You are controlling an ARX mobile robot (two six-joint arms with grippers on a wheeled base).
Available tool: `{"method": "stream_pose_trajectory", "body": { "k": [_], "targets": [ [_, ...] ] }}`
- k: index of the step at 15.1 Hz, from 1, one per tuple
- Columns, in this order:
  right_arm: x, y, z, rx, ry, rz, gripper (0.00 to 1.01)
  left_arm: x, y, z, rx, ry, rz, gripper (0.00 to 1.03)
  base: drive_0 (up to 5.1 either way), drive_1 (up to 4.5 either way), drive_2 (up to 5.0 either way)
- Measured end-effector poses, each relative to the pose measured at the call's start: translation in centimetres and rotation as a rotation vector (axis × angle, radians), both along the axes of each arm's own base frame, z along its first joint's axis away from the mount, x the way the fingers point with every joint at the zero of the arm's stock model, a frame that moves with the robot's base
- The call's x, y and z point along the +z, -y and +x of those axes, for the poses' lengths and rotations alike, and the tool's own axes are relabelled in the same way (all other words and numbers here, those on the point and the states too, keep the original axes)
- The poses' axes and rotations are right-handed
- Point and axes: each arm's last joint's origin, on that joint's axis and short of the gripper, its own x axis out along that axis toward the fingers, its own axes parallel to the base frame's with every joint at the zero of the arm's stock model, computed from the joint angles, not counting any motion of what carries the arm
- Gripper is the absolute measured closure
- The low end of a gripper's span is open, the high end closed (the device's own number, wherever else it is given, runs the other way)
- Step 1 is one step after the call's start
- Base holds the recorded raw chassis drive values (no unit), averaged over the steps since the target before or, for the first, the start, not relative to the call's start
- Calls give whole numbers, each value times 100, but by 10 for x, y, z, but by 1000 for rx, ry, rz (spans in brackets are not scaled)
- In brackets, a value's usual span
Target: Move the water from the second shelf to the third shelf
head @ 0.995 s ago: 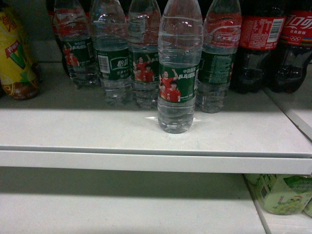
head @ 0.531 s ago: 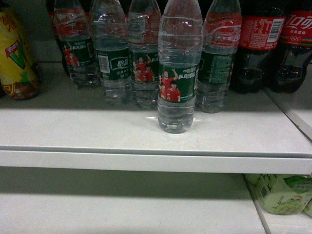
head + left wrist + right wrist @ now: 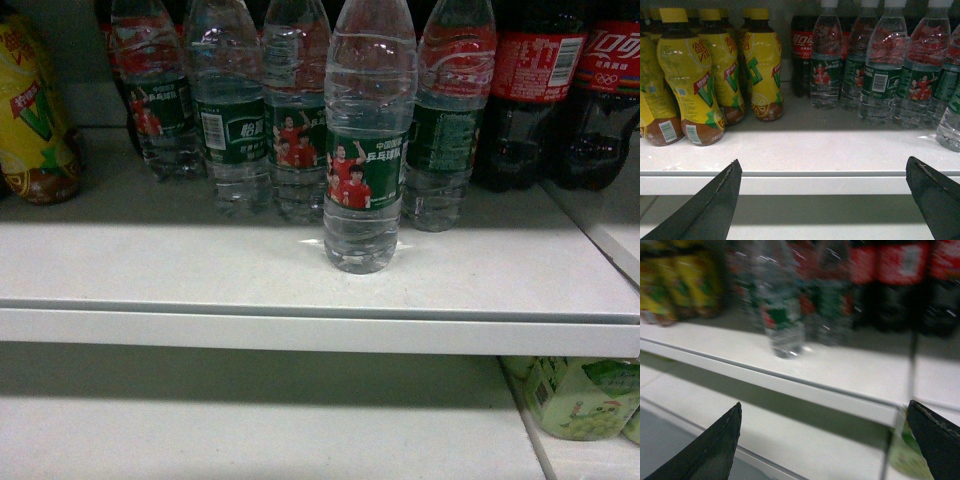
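Plainly, the water (image 3: 365, 150) stood alone ahead of its row (image 3: 260, 110) on the upper shelf (image 3: 300, 315). Both the left gripper (image 3: 822, 200) and right gripper (image 3: 822, 440) were spread, empty. Neighbouring bottles could be toppled by a wide approach; the right view was blurred, perhaps hampering aim.

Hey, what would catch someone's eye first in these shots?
A clear ribbed plastic water bottle with a green label stands alone, forward of its row on the white metal shelf. Yellow-wrapped drink bottles crowd the left; dark cola bottles with red labels the right.
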Motion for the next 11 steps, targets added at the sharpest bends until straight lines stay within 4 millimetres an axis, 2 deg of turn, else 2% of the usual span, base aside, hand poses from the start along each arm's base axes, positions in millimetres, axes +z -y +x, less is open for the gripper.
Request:
{"method": "stream_pose_trajectory", "body": {
  "k": [1,2,3,7,11],
  "targets": [
    [15,-5,3,121,55,6,3,0,0,0,0,0,0,5,0,0,0],
    [35,-8,10,152,112,2,3,0,0,0,0,0,0,5,0,0,0],
    [43,-12,18,164,130,0,3,0,0,0,0,0,0,5,0,0,0],
    [31,-51,49,268,66,-3,3,0,0,0,0,0,0,5,0,0,0],
    [10,-113,63,366,33,-27,3,0,0,0,0,0,0,5,0,0,0]
  ]
}}
